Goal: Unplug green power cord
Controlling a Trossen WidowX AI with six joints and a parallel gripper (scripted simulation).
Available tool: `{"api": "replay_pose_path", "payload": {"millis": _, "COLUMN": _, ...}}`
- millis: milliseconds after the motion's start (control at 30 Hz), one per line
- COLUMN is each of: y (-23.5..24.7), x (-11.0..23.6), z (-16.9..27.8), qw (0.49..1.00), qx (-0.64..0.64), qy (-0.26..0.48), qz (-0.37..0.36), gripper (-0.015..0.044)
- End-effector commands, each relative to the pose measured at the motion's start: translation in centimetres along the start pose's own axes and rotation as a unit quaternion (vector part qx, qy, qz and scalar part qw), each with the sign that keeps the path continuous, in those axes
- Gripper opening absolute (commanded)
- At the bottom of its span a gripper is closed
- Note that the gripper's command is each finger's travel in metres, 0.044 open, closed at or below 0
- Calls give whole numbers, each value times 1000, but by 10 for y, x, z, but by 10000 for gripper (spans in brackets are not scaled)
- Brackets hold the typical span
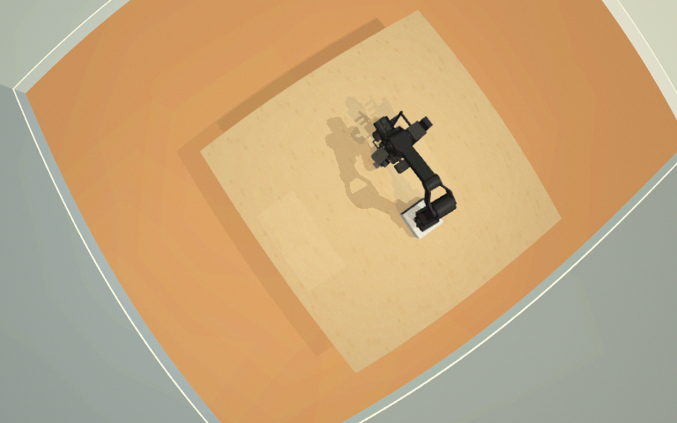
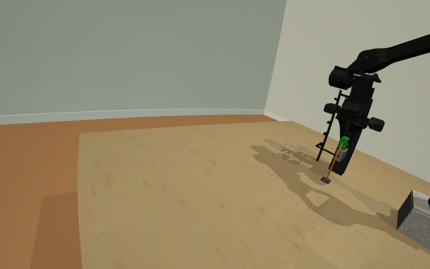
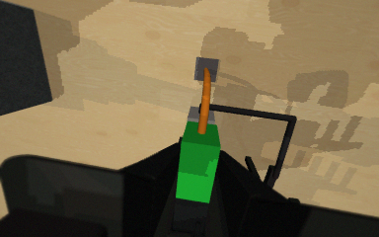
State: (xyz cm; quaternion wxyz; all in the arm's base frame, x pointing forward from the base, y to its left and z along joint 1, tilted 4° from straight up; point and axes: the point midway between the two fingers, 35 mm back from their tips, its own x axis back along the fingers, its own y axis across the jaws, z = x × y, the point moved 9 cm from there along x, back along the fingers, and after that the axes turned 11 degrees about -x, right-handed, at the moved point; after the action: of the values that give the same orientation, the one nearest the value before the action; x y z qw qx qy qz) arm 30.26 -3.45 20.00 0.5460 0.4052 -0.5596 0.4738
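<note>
The green plug (image 2: pixel 344 143) (image 3: pixel 197 170) sits against the tilted black power strip (image 2: pixel 347 163), right above a light grey socket block (image 2: pixel 340 154) (image 3: pixel 193 115). I see no clear gap between plug and block. The orange cord (image 2: pixel 332 165) (image 3: pixel 205 99) runs from the plug down to a small dark grey block (image 2: pixel 325 180) (image 3: pixel 206 69) on the table. My gripper (image 2: pixel 345 138) (image 3: pixel 198 152) is shut on the green plug, one black finger at each side. In the top view the arm hides the plug and fingertips.
A thin black frame with short pegs (image 2: pixel 330 121) (image 3: pixel 252 113) stands close beside the strip, and its crossbar reaches toward the socket block. The arm's box-shaped base (image 1: pixel 419 234) (image 2: pixel 415 218) stands on the wooden table (image 1: pixel 449 278) (image 2: pixel 152 222). A dark block (image 3: pixel 22 61) shows left in the wrist view.
</note>
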Motion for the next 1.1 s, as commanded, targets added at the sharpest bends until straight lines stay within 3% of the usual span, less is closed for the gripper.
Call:
{"api": "replay_pose_path", "payload": {"millis": 0, "y": 6, "x": 3, "z": -30, "qw": 999, "qx": 22, "qy": -45, "qz": -6, "gripper": 0}}
{"api": "replay_pose_path", "payload": {"millis": 333, "y": 12, "x": 4, "z": -45, "qw": 999, "qx": 22, "qy": -45, "qz": -7, "gripper": 0}}
{"api": "replay_pose_path", "payload": {"millis": 867, "y": 11, "x": 6, "z": -45, "qw": 999, "qx": 23, "qy": -45, "qz": -7, "gripper": 420}}
{"api": "replay_pose_path", "payload": {"millis": 1067, "y": 23, "x": 20, "z": -89, "qw": 999, "qx": 23, "qy": -47, "qz": -7, "gripper": 440}}
